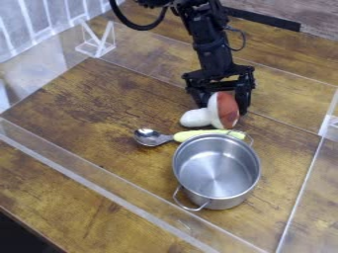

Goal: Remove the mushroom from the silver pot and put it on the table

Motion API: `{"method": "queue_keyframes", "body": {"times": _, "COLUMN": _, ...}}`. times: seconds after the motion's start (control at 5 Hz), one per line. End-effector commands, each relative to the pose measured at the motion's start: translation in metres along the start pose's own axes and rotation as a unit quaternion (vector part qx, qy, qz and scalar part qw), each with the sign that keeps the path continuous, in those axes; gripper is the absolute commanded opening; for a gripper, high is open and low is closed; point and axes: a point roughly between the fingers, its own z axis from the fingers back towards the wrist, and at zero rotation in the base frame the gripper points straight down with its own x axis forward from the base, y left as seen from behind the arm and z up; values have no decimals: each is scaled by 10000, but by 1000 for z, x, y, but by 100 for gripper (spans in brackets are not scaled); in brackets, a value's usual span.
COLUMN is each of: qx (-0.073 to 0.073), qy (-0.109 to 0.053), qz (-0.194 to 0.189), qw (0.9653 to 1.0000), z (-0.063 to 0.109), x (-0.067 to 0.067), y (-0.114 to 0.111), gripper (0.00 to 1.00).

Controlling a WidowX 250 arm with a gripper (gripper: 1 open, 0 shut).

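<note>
The mushroom [227, 109] lies on its side on the table [99, 99], reddish-brown cap to the right and cream stem to the left, just behind the silver pot [218, 198]. The pot stands empty at the front, its inside bare steel. My gripper [220, 97] points down over the mushroom and is open, with one finger on either side of the cap. I cannot tell whether the fingers touch it.
A metal spoon [152, 137] with a yellow-green handle lies between mushroom and pot, bowl to the left. Clear acrylic walls [79, 178] run along the front and right edges. A clear stand [95, 40] sits at the back left.
</note>
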Motion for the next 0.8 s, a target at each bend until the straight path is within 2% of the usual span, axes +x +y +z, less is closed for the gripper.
{"method": "queue_keyframes", "body": {"times": 0.0, "qx": -56, "qy": -263, "qz": 27, "qw": 9996, "z": 18, "x": 13, "y": 3, "gripper": 100}}
{"method": "queue_keyframes", "body": {"times": 0.6, "qx": -37, "qy": -149, "qz": 57, "qw": 9999, "z": 10, "x": 15, "y": 9, "gripper": 100}}
